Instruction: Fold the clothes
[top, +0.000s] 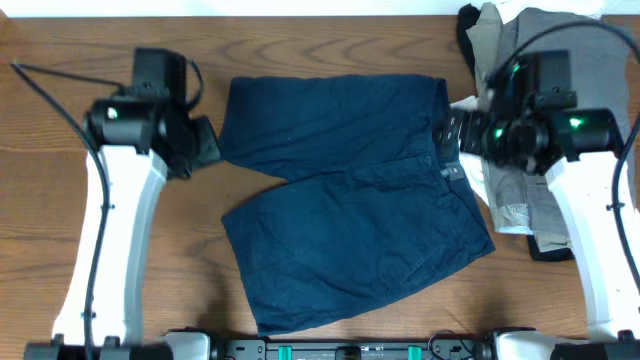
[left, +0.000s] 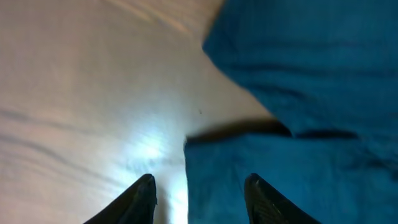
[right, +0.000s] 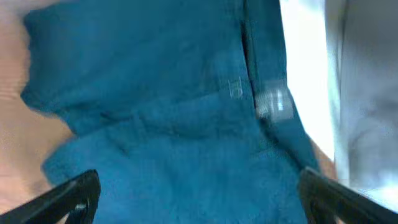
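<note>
- Navy shorts (top: 350, 200) lie flat on the table (top: 60, 30); probably soft, light and limp.
- Both empty: left tool (left: 200, 199) half-open at shorts' hem (left: 194, 163), right tool (right: 199, 196) wide over waistband (right: 261, 56).
- Best pinched at those edges.

A brown wooden table (top: 330, 40) with streaky grain.

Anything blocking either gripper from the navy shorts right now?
Nothing visible. The left gripper hangs open right at the leg hems of the navy shorts. The right gripper is wide open directly above their waistband. The pile of other clothes lies off to the right, beside the waistband, not over it.
</note>
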